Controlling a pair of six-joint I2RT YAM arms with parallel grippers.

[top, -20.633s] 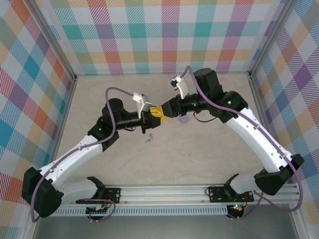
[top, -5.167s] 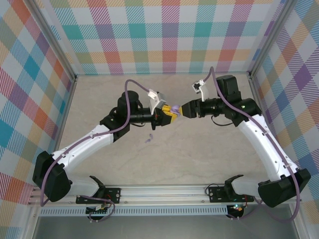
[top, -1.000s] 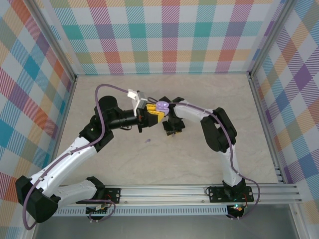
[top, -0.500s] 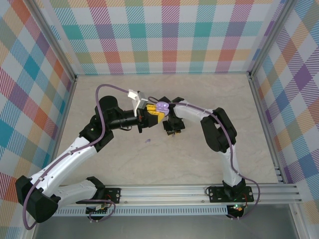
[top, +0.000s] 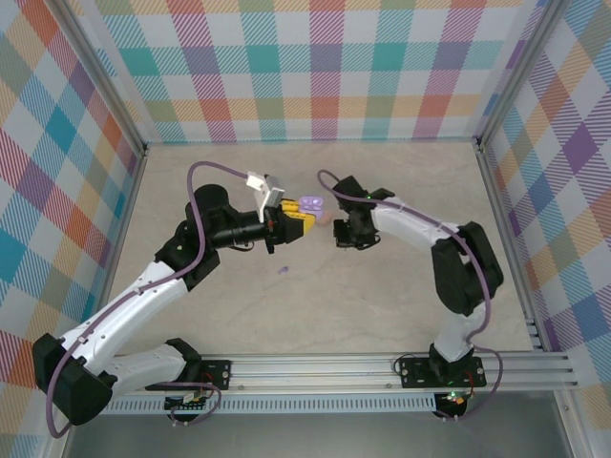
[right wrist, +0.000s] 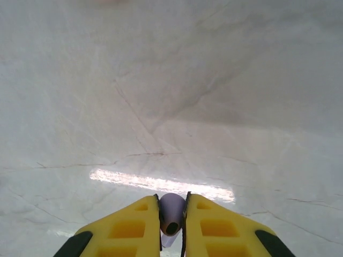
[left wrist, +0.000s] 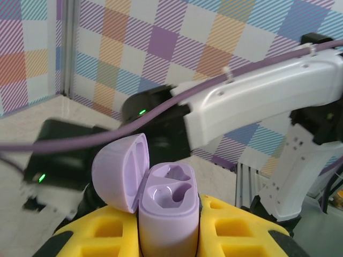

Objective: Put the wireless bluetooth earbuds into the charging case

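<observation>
Pale lilac earbud (right wrist: 172, 217) sits pinched between right fingers (right wrist: 128, 227); left fingers (left wrist: 102, 231) clamp open case (left wrist: 167, 214).

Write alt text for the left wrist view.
An open lilac charging case stands clamped between the left arm's yellow fingers, lid tipped open at its side, both earbud wells empty. Behind it the white right arm crosses before a plaid wall.
</observation>
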